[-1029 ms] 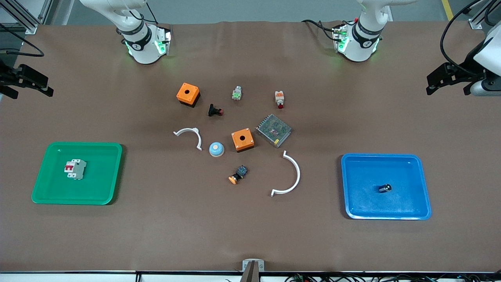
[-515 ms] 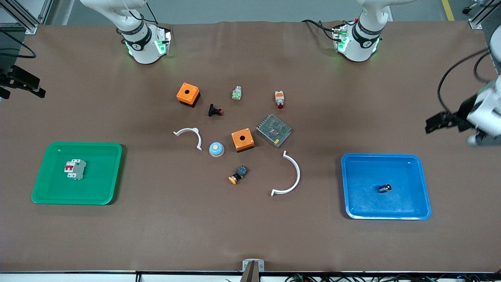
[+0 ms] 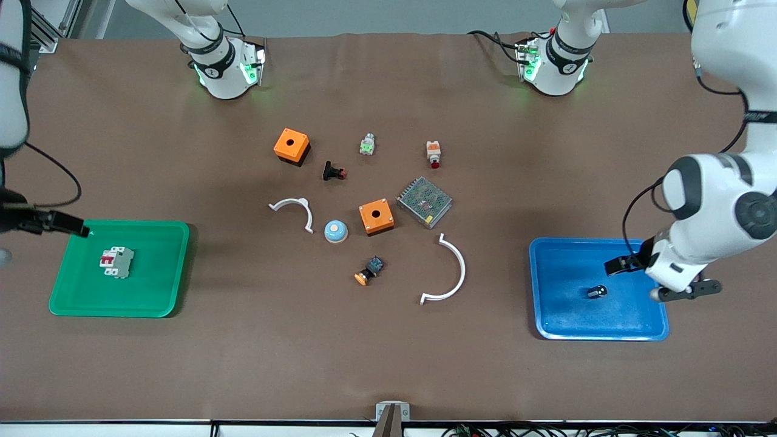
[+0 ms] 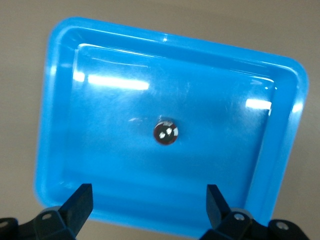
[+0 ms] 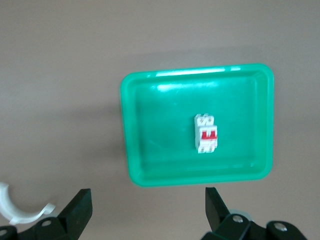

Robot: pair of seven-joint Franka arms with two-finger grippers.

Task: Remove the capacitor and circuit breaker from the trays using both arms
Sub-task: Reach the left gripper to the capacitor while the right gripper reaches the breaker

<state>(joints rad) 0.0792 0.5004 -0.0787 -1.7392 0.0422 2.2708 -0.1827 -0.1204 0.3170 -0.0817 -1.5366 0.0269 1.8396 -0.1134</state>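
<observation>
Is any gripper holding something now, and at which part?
Nothing is held. The left gripper is open over the blue tray; the right gripper is open, the breaker untouched.

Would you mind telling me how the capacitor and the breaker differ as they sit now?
The capacitor is a tiny black cylinder with a silvery top; the breaker is a larger white-grey block with red levers. The capacitor lies in the blue tray, the breaker in the green tray. Neither is gripped.
</observation>
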